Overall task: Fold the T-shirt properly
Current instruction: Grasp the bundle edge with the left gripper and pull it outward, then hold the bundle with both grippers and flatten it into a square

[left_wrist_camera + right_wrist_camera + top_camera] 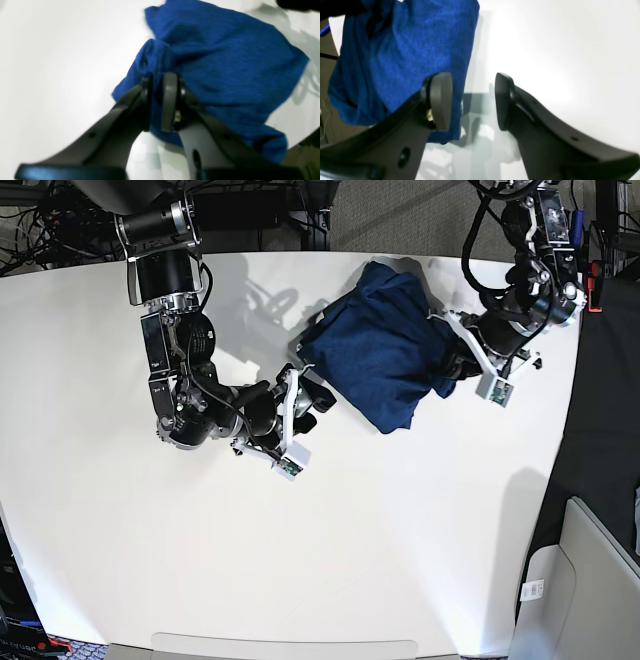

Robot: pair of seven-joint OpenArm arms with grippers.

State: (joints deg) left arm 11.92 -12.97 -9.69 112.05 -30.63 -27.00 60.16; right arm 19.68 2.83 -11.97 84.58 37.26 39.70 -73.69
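Where wrist view shows, left gripper (157, 102) seemingly pinching T-shirt (225, 62)

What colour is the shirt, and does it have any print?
Plain dark blue shirt, faintly heathered, no print visible; the right wrist view shows it best.

The left wrist view is soft and blurred. The shirt (225, 65) runs off the top edge of the left wrist view, and off the top of the right wrist view too. Where the left fingers (168, 100) close on the cloth, the pinched fold is hidden between them. In the base view, sleeves and collar cannot be told apart.
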